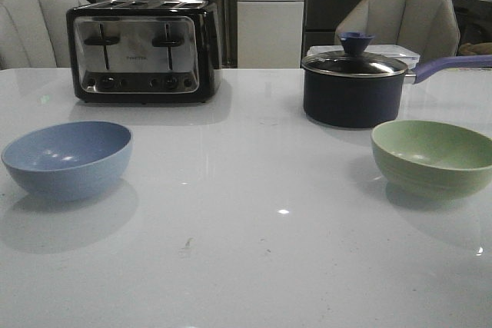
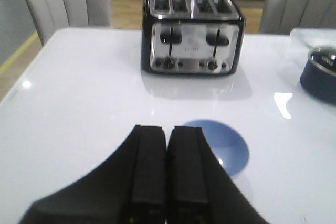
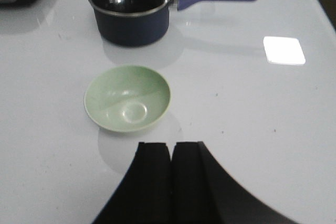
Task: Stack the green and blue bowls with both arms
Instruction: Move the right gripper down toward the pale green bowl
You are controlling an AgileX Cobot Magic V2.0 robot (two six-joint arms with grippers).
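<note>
Both grippers, left gripper [image 2: 167, 169] and right gripper [image 3: 171, 174], had fingers pressed together on nothing, each held above the white table [image 1: 246, 266], w/ the blue bowl [image 1: 68, 159] on the left side before the toaster [image 1: 144, 51] and the green bowl [image 1: 433, 157] on the right near the navy saucepan [image 1: 354, 86].

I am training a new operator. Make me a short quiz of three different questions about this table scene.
1. True or false: the green bowl is already stacked in the blue bowl.
2. Which stands behind the blue bowl? A) toaster B) saucepan
3. Fill in: the left end effector and the right end effector have their fingers ____.

Key: 1 false; 2 A; 3 shut.
</note>
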